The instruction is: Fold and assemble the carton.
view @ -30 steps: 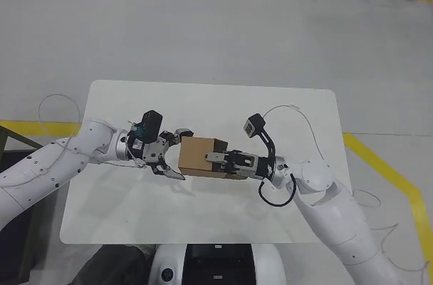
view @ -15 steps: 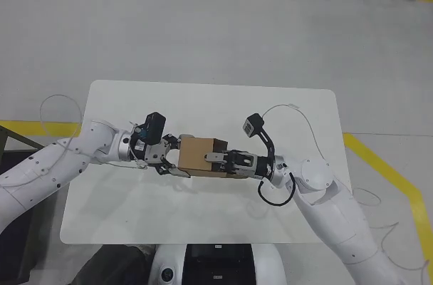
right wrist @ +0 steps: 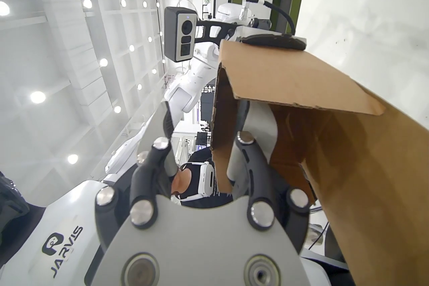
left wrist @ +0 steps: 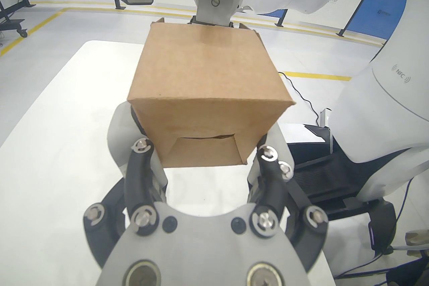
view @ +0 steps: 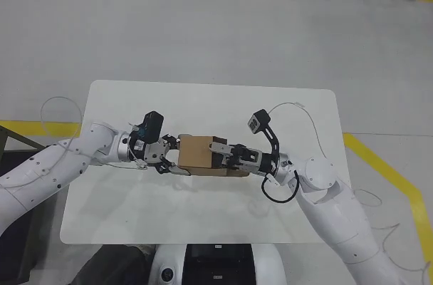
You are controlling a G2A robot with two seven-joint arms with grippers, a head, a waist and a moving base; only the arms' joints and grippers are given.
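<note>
I hold the carton (left wrist: 207, 72) over the worktop (view: 202, 214): left end effector (left wrist: 197, 133) clamps its closed end; right end effector (right wrist: 209, 119) straddles an open-end wall, whether clamped I cannot tell.

Bright, even overhead light washes the white surface (view: 202, 100), which gives off a soft glare in the top view. Round ceiling lamps (right wrist: 37, 97) flare in the right wrist view, where the inside of the carton (right wrist: 295, 79) falls dark. In the left wrist view its top is lit and its near face shaded; straight lines bow toward the edges.
</note>
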